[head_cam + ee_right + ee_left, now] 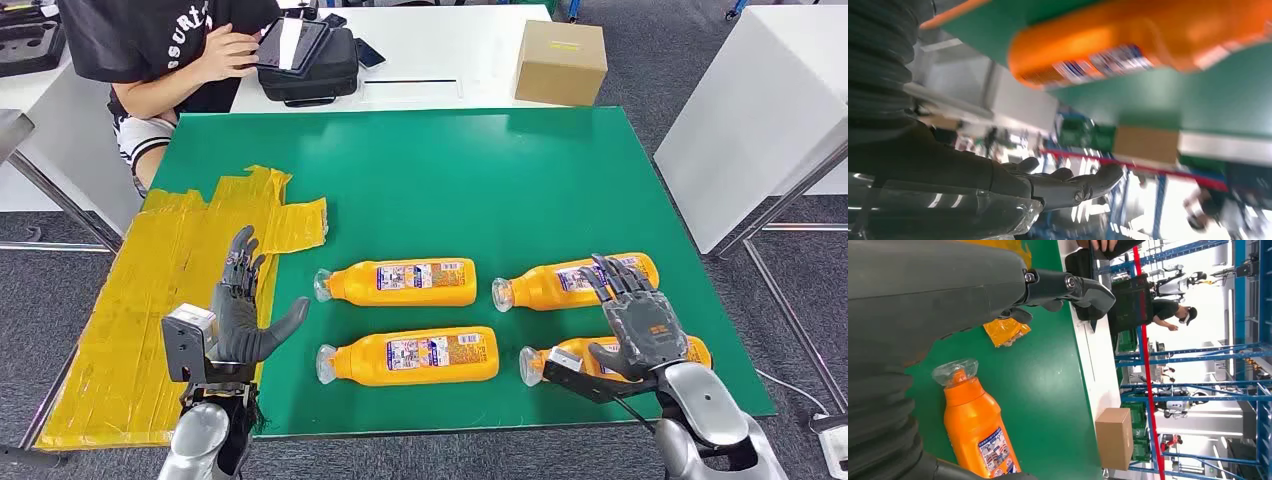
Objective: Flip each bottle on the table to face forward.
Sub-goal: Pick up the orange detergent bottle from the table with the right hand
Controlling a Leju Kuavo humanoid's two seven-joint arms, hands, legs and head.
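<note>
Four orange bottles lie on their sides on the green table [450, 170], clear caps pointing left. The far-left bottle [400, 282] and near-left bottle [410, 357] show their labels. My right hand [640, 322] hangs palm down over the near-right bottle [565, 355], its fingers spread and reaching over the far-right bottle [545, 283]. In the blurred right wrist view the index finger is stretched out with nothing pinched, below an orange bottle [1148, 35]. My left hand [243, 305] is open, fingers up, left of the caps; its wrist view shows the far-left bottle [973, 425].
A patch of yellow tape [170, 290] covers the table's left part, beneath my left hand. Behind the green table, a white table carries a cardboard box [560, 60] and a black bag [315, 70]. A person [160, 50] sits at the far left.
</note>
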